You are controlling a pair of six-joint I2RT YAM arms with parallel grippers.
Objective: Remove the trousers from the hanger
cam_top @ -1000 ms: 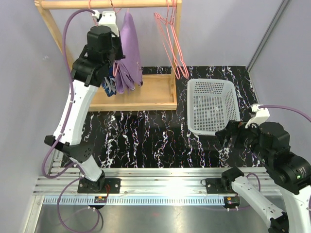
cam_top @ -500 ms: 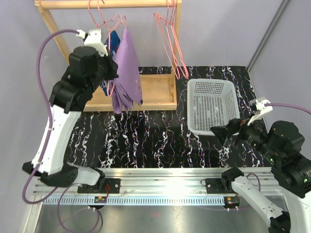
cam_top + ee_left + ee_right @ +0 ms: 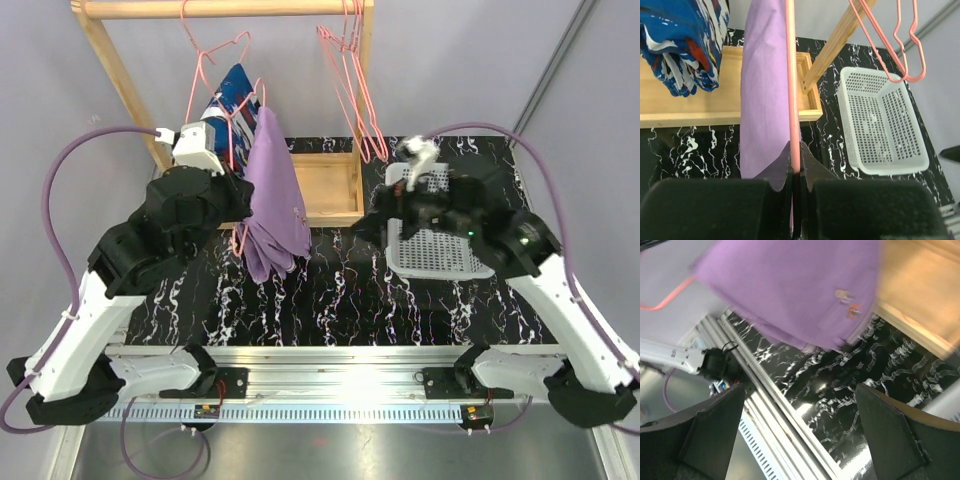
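**Now the free arm faces the lilac cloth**

Tightly pressed together on a thin pink wire, the left fingers hold the hanger. Its wire runs straight up to twelve o'clock in the left wrist view. The lilac trousers are draped over that hanger and hang just to nine o'clock of the wire, touching it. I cannot trace the hanger's hook, though it looks clear of the rail.

The right fingers stand wide apart with nothing between them. In their own blurred view the lilac cloth fills the twelve o'clock part of the frame. It is close ahead but does not touch either finger.

From above, the lilac trousers lie at about nine o'clock from the right fingers, near them, with a strip of dark marbled counter between. The garment's long axis runs roughly from twelve to six o'clock, top at the hanger and loose end low. The right arm therefore meets its side rather than its end. Since the left arm is taken up with the hanger, I judge the right arm to be the one to grip the cloth, low on the hanging fold.

Further out, the dark blue trousers hang on their own hanger at eleven o'clock of the lilac pair, under the wooden rail. A white basket sits at three o'clock, partly beneath the right arm.
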